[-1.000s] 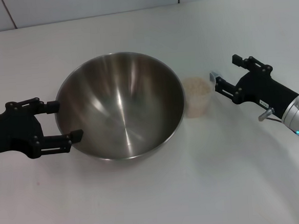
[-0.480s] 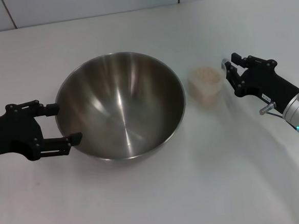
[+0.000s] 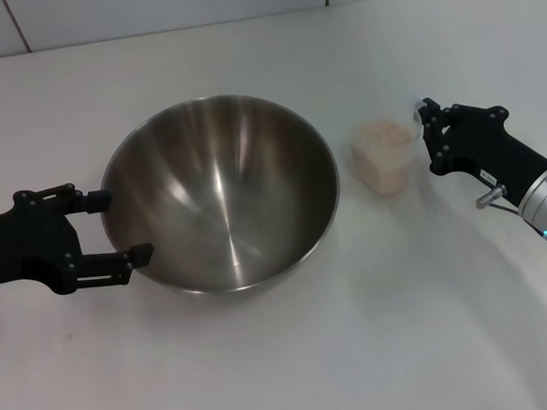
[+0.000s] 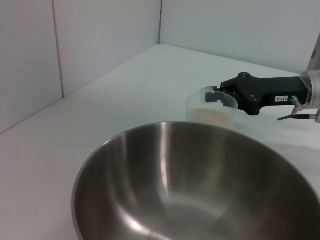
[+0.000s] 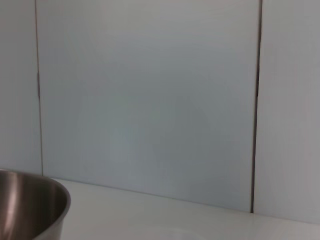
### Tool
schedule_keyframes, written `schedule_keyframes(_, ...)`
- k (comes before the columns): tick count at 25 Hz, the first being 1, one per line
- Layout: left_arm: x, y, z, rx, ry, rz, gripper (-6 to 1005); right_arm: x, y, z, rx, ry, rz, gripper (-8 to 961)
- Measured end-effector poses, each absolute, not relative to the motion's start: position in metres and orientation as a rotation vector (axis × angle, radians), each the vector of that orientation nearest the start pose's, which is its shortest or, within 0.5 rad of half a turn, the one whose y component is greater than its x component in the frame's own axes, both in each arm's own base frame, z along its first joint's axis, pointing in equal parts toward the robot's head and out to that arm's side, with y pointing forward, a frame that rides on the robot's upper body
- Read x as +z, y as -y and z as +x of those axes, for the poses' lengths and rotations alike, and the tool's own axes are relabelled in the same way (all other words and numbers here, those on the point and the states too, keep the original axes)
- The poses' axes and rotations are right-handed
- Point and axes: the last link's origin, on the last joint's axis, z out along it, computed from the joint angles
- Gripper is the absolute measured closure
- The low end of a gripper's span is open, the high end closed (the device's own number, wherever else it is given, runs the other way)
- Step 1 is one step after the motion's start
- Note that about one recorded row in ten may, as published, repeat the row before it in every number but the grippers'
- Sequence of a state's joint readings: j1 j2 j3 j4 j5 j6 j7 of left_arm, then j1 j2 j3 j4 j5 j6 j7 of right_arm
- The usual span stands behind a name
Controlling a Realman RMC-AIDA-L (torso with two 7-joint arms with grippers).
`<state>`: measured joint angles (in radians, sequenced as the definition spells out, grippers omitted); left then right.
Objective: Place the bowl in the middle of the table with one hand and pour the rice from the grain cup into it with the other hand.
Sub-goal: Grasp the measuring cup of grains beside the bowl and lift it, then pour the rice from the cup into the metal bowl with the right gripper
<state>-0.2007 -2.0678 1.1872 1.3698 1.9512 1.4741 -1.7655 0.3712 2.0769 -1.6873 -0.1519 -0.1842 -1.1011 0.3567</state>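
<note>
From the head camera we see the bowl (image 3: 220, 194) sitting upright on the white table (image 3: 284, 354), near the middle and a little toward nine o'clock. Our left gripper (image 3: 115, 227) lies at the bowl's nine o'clock side with its two black fingers spread wide, one at the rim and one lower reaching over it; it is released, not clenched on the steel. At about three o'clock from the bowl stands the grain cup (image 3: 384, 156), close to the bowl's wall but apart from it, with the rice (image 3: 384, 134) well below the brim. Our right gripper (image 3: 425, 136) meets the cup at its three o'clock side, its fingers at the rim; we cannot tell from here whether the cup rests on the table.

From the left wrist camera we look across the bowl's (image 4: 200, 185) shiny inside, which holds no grains. Beyond its far rim the grain cup (image 4: 210, 111) shows with the rice (image 4: 212, 116) low in its clear wall, and the right gripper (image 4: 212, 95) is clenched on the cup's rim.

From the right wrist camera we see only a slice of the bowl (image 5: 31, 206), the table edge (image 5: 165, 217) and the panelled wall (image 5: 150, 95).
</note>
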Motion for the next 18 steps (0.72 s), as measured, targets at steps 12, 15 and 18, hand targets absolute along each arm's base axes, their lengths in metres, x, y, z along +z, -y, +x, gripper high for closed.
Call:
schedule_keyframes(12, 0.033, -0.296, -0.234, -0.287, 0.483, -2.762, 131, 0.0, -0.294, 0.301, 0.796, -0.109, -1.736, 943)
schedule_keyframes(15, 0.034, -0.297, -0.233, -0.287, 0.474, -2.761, 131, -0.005, -0.303, 0.274, 0.759, 0.122, -1.75, 939)
schedule_keyframes(18, 0.034, -0.298, -0.232, -0.287, 0.466, -2.76, 131, -0.016, -0.306, 0.259, 0.704, 0.279, -1.773, 935)
